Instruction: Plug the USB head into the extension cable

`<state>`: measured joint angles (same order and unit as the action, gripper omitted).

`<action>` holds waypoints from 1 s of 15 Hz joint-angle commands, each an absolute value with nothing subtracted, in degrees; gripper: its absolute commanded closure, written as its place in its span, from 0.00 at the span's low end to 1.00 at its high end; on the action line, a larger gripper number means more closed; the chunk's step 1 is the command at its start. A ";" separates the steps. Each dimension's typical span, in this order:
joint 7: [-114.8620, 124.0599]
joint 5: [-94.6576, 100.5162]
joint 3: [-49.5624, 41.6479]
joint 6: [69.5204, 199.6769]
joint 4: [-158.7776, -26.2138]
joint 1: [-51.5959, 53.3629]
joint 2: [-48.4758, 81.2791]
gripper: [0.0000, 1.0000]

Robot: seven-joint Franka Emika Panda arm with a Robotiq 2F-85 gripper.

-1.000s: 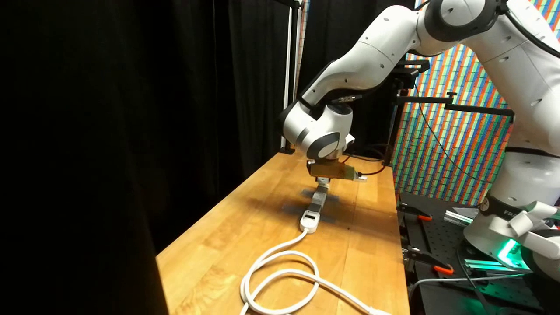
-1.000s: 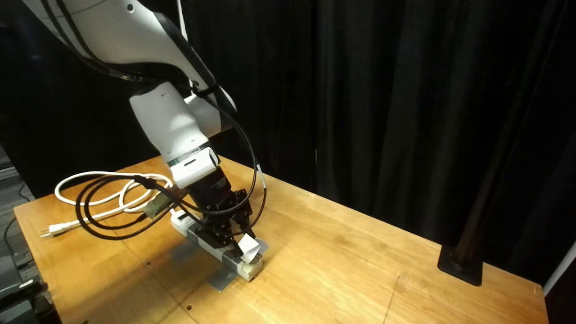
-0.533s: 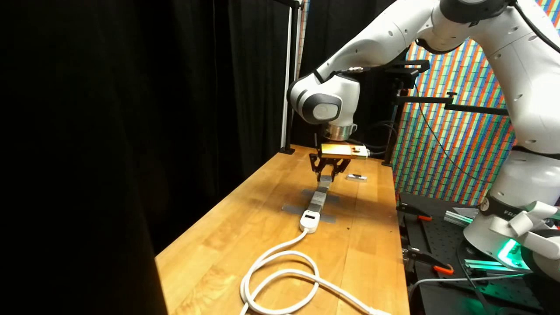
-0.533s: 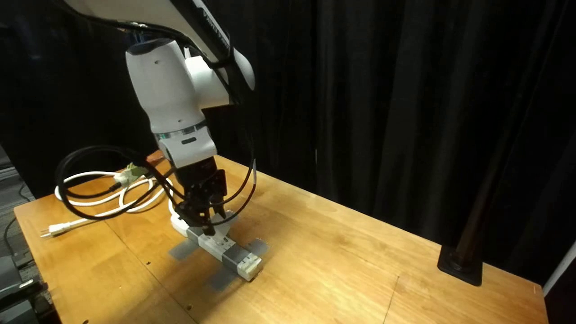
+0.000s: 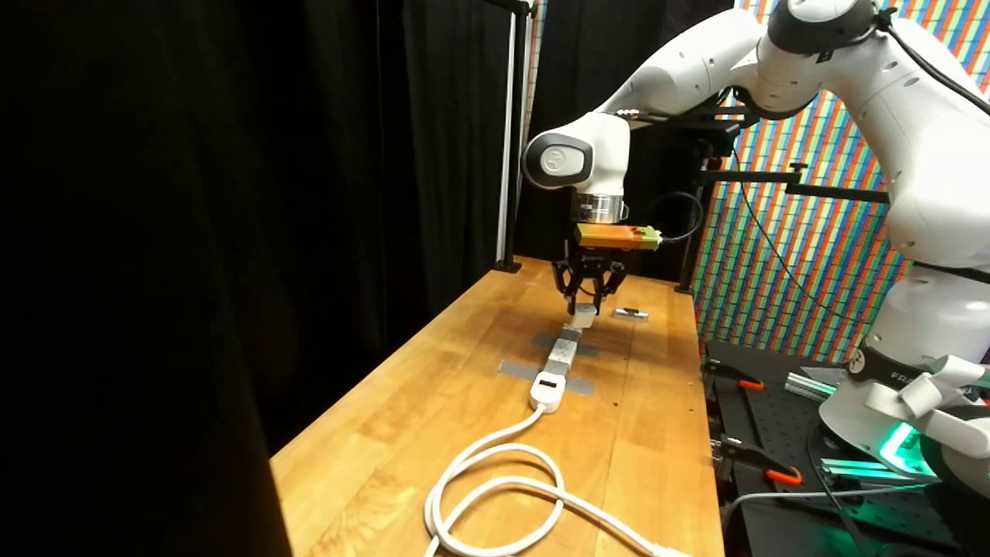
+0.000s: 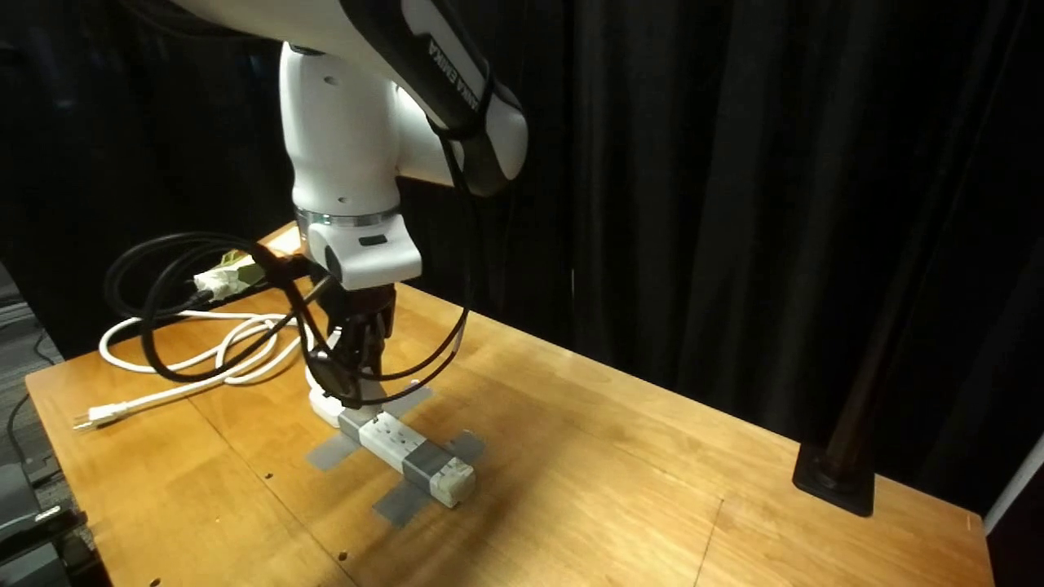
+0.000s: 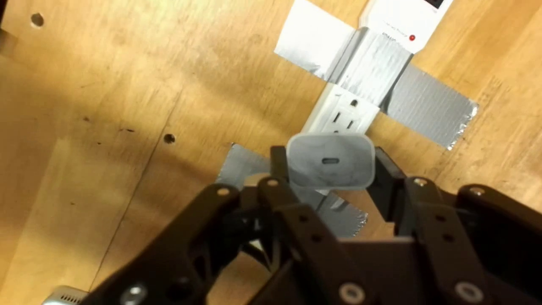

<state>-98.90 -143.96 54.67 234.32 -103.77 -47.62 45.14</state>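
The USB head is a pale rounded charger block (image 7: 330, 173) with a small dark slot facing the wrist camera. My gripper (image 7: 330, 165) is shut on it, one finger pad on each side. In both exterior views the block (image 5: 582, 316) (image 6: 372, 405) hangs above the extension cable, apart from it. The extension cable is a narrow white socket strip (image 5: 548, 391) (image 6: 393, 439) on the table. In the wrist view an outlet (image 7: 345, 114) shows just beyond the block; the block covers the sockets below and lies at an angle to the strip. Its prongs are hidden.
The white cord (image 5: 607, 520) lies in loops and ends in a plug (image 6: 104, 415). Grey tape (image 6: 404, 503) holds the strip to the wooden table. A small metal piece (image 5: 631, 314) lies beside the strip. Black cables (image 6: 285, 275) loop from my wrist. A black post base (image 6: 832, 481) stands near the edge.
My gripper has swung from a tilt to nearly upright and risen off the strip, carrying the USB head with it. The strip and cord have not moved.
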 commanded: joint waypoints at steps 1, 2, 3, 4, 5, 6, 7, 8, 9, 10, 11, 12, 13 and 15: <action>-100.02 -143.87 54.27 239.82 -97.37 -45.84 51.77 0.77; -98.93 -143.80 54.23 235.79 -101.84 -47.25 47.92 0.52; -98.92 -143.66 54.15 236.19 -101.10 -47.01 49.19 0.52; -99.15 -143.90 53.83 236.42 -100.49 -46.66 50.08 0.52; -99.47 -144.27 53.41 236.41 -100.04 -46.29 50.53 0.52; -99.53 -144.35 53.33 236.50 -99.84 -46.17 50.77 0.52; -99.54 -144.37 53.32 236.64 -99.72 -46.14 50.81 0.77; -99.70 -144.35 54.27 237.00 -98.78 -47.08 52.65 0.77; -99.66 -144.33 54.99 236.93 -98.22 -47.96 53.64 0.77; -100.43 -144.32 56.51 237.19 -97.65 -49.36 55.31 0.77; -100.30 -144.31 57.24 237.29 -97.21 -50.17 56.20 0.77; -100.22 -144.31 58.05 237.62 -96.48 -50.91 57.51 0.77; -100.16 -144.33 58.32 237.60 -95.96 -51.33 58.29 0.77; -99.89 -144.33 59.23 237.18 -94.89 -52.49 59.53 0.77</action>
<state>-98.85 -143.56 56.58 236.27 -98.27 -50.21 56.24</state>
